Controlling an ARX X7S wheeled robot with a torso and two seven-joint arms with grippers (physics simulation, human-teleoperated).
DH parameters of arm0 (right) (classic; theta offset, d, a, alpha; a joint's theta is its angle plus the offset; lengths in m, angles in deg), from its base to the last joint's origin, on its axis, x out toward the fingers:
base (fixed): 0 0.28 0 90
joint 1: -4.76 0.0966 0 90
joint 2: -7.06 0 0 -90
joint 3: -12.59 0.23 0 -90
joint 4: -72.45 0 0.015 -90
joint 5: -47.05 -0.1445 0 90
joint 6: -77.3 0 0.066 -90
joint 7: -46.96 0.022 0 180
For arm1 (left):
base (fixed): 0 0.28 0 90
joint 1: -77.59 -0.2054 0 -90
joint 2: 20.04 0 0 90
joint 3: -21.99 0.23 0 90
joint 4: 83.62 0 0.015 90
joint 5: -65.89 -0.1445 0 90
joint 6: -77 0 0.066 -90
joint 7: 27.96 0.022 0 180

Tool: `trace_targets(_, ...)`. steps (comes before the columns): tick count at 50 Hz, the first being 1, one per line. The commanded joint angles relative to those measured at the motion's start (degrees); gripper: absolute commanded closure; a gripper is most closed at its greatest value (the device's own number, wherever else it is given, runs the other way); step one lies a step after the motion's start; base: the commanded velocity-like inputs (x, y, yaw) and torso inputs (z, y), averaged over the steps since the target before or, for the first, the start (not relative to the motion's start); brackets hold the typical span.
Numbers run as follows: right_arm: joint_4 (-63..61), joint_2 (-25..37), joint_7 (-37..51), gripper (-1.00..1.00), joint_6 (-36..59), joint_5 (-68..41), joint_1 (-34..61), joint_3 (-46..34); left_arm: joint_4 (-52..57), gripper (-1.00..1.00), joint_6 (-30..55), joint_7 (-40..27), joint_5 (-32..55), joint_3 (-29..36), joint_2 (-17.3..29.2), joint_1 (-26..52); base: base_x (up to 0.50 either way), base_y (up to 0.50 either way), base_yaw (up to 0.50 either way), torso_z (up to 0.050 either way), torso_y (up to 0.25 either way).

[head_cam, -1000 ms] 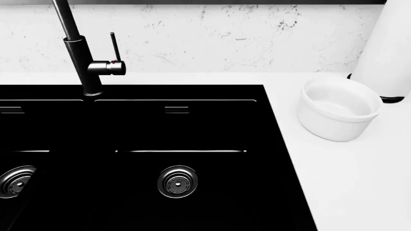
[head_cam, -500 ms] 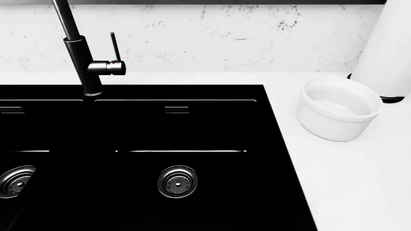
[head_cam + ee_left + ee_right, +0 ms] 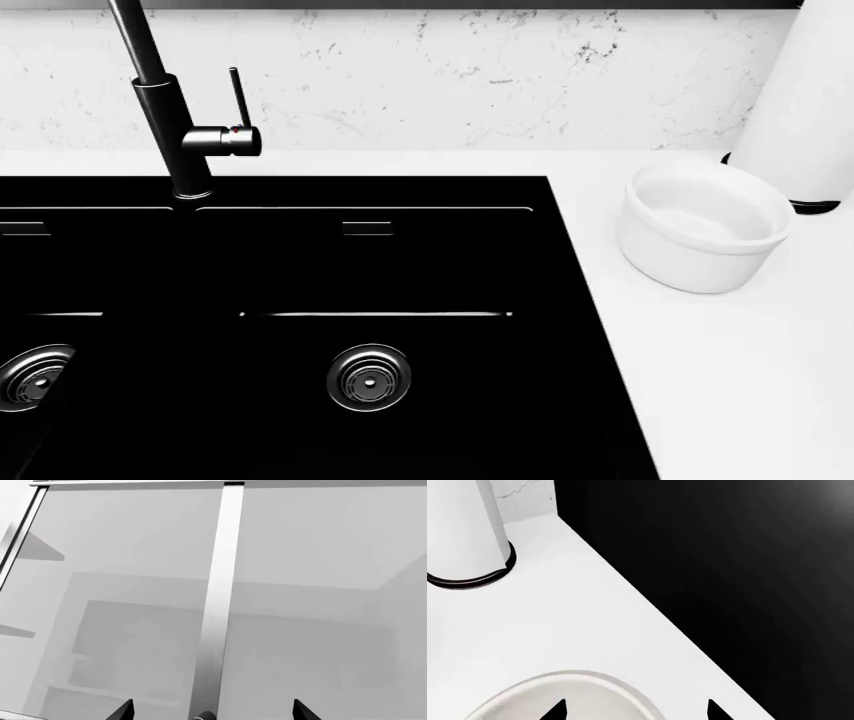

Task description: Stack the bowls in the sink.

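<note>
In the head view a small white straight-sided bowl (image 3: 703, 238) with a lipped rim stands upright on the white counter, just right of the black sink (image 3: 400, 192). Both basins that show hold nothing but their steel drains (image 3: 368, 377). Neither gripper appears in the head view. The right wrist view shows my right gripper (image 3: 635, 712) open, its two dark fingertips (image 3: 557, 711) hanging over the curved rim of an off-white bowl (image 3: 594, 697); which bowl that is I cannot tell. My left gripper (image 3: 213, 713) is open and faces pale grey cabinet panels, with nothing between its fingers.
A tall black faucet (image 3: 167, 110) rises behind the sink's divider. A tall white cylinder with a black base (image 3: 805, 110) stands behind the lipped bowl, also seen as the cylinder (image 3: 464, 535) in the right wrist view, beside a glossy black surface (image 3: 747, 580). A marble backsplash (image 3: 467, 75) closes the back.
</note>
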Motion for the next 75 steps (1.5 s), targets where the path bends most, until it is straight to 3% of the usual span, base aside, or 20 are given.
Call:
trace_targets(1, 0.05, 0.03, 0.01, -1.0, 1.73, 0.3, -2.28, -1.15, 0.12, -1.0, -0.03, -0.06, -0.15, -0.3, -0.02, -0.47, 0.0, 0.0, 0.0, 0.0, 0.0)
trace_targets(75, 2.35, 0.03, 0.01, -1.0, 1.75, 2.96, -10.95, -5.76, -0.02, -1.0, 0.69, -0.29, -0.33, -1.12, -0.64, -1.13, 0.0, 0.0, 0.0, 0.0, 0.0)
